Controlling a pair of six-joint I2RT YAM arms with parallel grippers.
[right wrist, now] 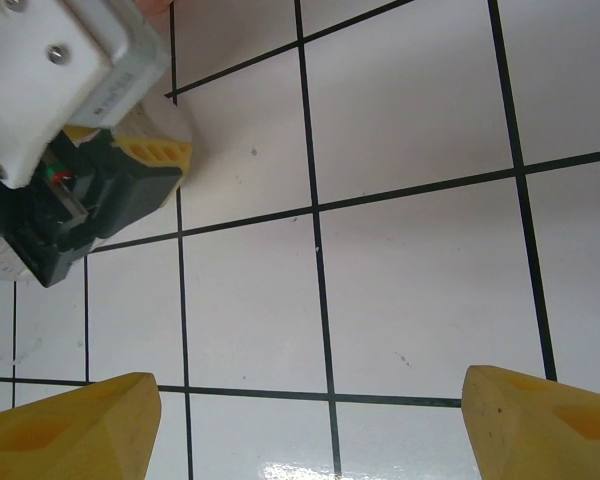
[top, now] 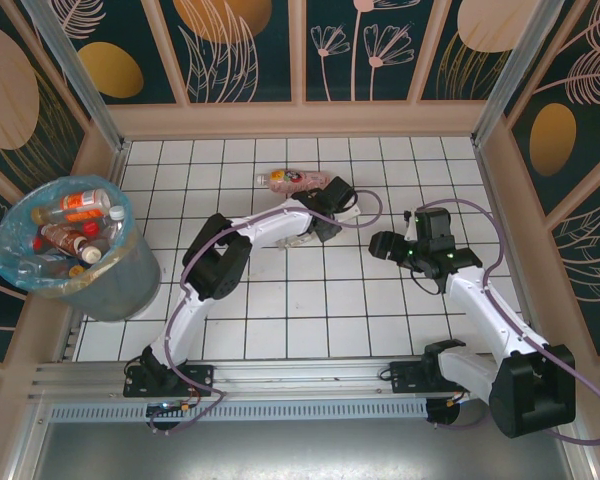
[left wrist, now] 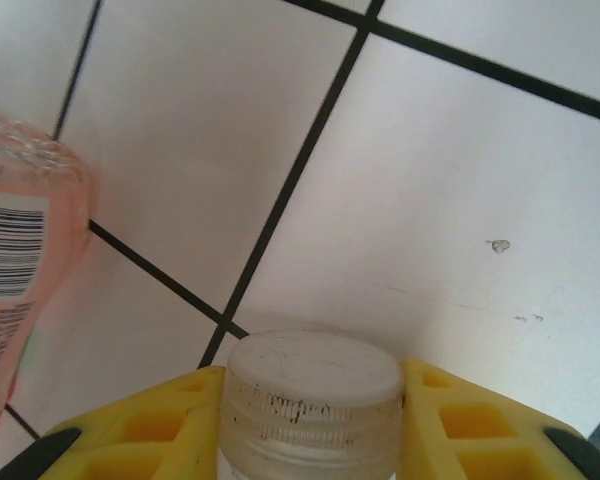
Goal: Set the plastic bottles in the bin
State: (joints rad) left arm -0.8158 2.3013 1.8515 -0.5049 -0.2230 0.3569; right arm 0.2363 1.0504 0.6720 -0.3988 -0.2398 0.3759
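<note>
Left pincer (left wrist: 312,372): closed on a bottle; the yellow pads are seen pressed against both sides of the cap.
Held bottle (left wrist: 311,410): clear, with a whitish cap. The cap and part of the body are shown and the rest is hidden behind the arm and pincer. It is located at the far centre of the table. Whether it is lifted off the tiles cannot be told.
Why the cap: the narrow cap is judged to suit part-closed jaws, and the cap rim is judged to stop slipping during a carry.
Pink bottle (top: 298,180): laid on its side at the far centre, just beside the held bottle, untouched by the pincer. It is not yet binned.
Table (top: 280,320): white tiles with dark grid lines.
Right pincer (right wrist: 305,388): spread wide, with nothing held or touched. It is hovered over bare tiles right of centre, judged to be parked clear of the left arm's path.
Bin (top: 125,285): set at the left edge, well apart from the held bottle, and lined with a blue bag.
Bottles in the bin (top: 75,225): several are piled inside, so most of the task is judged done.
Next move: a lift and a long carry left are judged to be needed.
</note>
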